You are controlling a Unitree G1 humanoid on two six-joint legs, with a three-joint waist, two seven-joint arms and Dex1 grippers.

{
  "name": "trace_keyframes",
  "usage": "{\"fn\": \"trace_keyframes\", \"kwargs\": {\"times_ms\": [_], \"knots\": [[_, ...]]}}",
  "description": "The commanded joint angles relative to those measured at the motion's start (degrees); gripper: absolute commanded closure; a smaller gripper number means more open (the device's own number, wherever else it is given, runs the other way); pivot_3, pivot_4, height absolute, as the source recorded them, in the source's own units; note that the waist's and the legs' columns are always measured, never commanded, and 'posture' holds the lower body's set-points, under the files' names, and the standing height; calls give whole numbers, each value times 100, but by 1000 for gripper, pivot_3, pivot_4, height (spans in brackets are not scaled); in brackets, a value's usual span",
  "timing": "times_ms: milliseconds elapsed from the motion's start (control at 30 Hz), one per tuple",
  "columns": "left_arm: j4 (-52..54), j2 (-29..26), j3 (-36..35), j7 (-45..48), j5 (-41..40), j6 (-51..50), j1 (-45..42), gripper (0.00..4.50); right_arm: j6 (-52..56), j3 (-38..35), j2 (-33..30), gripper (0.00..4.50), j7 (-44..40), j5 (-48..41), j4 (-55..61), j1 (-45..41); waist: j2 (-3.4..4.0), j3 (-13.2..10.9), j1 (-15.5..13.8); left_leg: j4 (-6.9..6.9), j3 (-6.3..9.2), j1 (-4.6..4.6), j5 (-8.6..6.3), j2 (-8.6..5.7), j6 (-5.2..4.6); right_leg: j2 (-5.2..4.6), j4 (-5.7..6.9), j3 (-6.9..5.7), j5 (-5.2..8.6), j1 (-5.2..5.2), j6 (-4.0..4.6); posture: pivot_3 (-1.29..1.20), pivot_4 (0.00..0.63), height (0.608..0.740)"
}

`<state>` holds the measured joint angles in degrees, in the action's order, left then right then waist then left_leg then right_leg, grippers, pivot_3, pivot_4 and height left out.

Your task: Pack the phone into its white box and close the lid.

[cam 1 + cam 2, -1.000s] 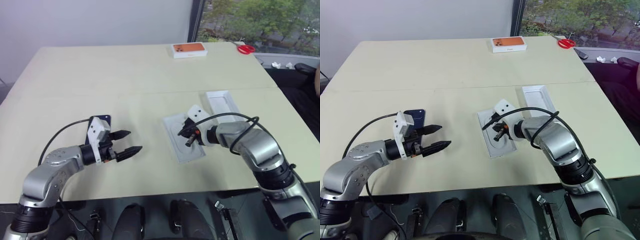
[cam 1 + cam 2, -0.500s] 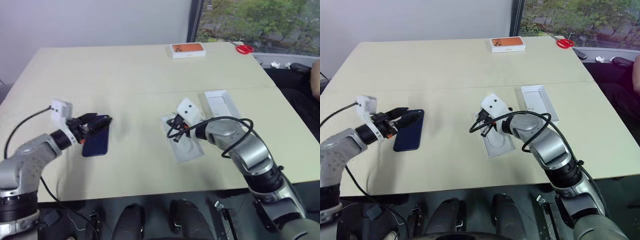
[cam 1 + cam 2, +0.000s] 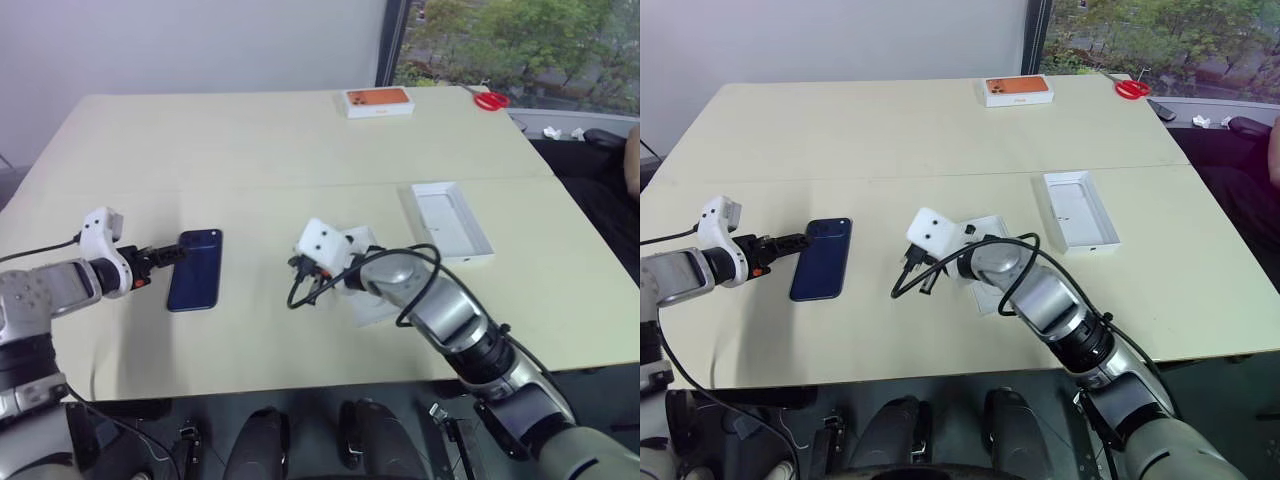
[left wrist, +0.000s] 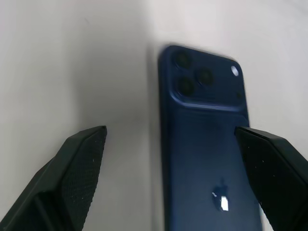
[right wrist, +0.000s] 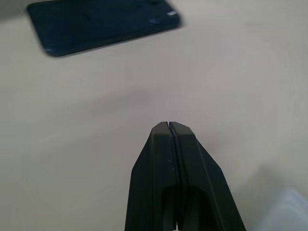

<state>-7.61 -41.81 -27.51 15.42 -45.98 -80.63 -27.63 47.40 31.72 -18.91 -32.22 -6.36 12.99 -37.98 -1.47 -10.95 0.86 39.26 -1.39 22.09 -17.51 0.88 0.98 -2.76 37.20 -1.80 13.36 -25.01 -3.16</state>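
The left arm entered from the left edge of the head view, forearm lying nearly level and reaching toward the centre. Its wrist carried a white camera block on top. The left gripper (image 3: 165, 254) pointed rightward and slightly down at middle left of the frame; in the left wrist view its two black fingers (image 4: 72, 173) stood wide apart at the lower corners.

The right arm rose from the lower right corner and bent leftward toward the frame centre, a black cable looped beside its wrist. The right gripper (image 5: 171, 129) had its fingers pressed flat together, holding nothing.
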Motion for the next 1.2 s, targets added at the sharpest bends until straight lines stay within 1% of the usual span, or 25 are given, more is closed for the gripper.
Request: {"fn": "trace_keyframes", "kwargs": {"times_ms": [33,167,267,400,567,667,867,1000,1100,1200], "knots": [[-223,115,271,346,-185,-832,-51,0,-230,233,353,4480,-111,178,-434,-278,1,0,7,0,-1,-3,0,-1,1,0,0,1,0,3,0,0,150,740],[-108,290,315,528,-400,-1171,-127,0,-468,406,685,4480,-228,369,-1066,-467,2,1,-13,-2,0,-18,2,-1,4,-4,0,1,0,17,0,0,150,740],[-70,335,311,539,-469,-1187,-115,0,-541,385,800,4480,-282,456,-1244,-486,2,1,-33,-3,0,-33,2,-6,4,-20,-3,1,0,34,0,0,150,740],[-42,871,160,208,-859,-1187,-56,0,-857,487,1231,4480,-378,583,-1985,-625,2,2,-31,-8,-4,-62,1,-27,4,-55,-5,0,1,59,0,0,150,740],[122,1286,167,-202,-1378,-1187,39,0,-1080,453,1492,4480,-406,762,-2408,-681,2,11,-30,-7,-1,-67,4,-40,7,-77,-2,-3,0,66,-1,0,150,740],[229,1425,225,-437,-1679,-1187,127,0,-1112,419,1568,4480,-422,833,-2449,-671,2,22,-23,-7,-1,-68,4,-42,7,-80,-3,-3,0,66,-1,0,150,740],[229,1412,136,-735,-2053,-1187,198,0,-1080,304,1565,4480,-406,929,-2401,-582,2,24,-13,-10,4,-69,7,-40,12,-78,0,-5,0,64,0,0,150,740],[114,1320,-85,-839,-1999,-1187,131,0,-1067,258,1529,4480,-423,977,-2351,-553,2,24,-10,-11,3,-67,7,-40,12,-78,-2,-5,0,63,0,0,150,740],[-97,1091,-295,-750,-1880,-1187,28,0,-1056,231,1474,4480,-416,1017,-2293,-515,2,24,14,-13,4,-66,7,-40,12,-77,-2,-5,0,60,0,0,150,740],[-222,934,-296,-646,-1817,-1187,4,0,-1041,214,1460,4480,-408,1031,-2275,-491,2,24,39,-17,3,-66,7,-39,12,-74,-2,-5,0,57,0,0,150,740]]}}
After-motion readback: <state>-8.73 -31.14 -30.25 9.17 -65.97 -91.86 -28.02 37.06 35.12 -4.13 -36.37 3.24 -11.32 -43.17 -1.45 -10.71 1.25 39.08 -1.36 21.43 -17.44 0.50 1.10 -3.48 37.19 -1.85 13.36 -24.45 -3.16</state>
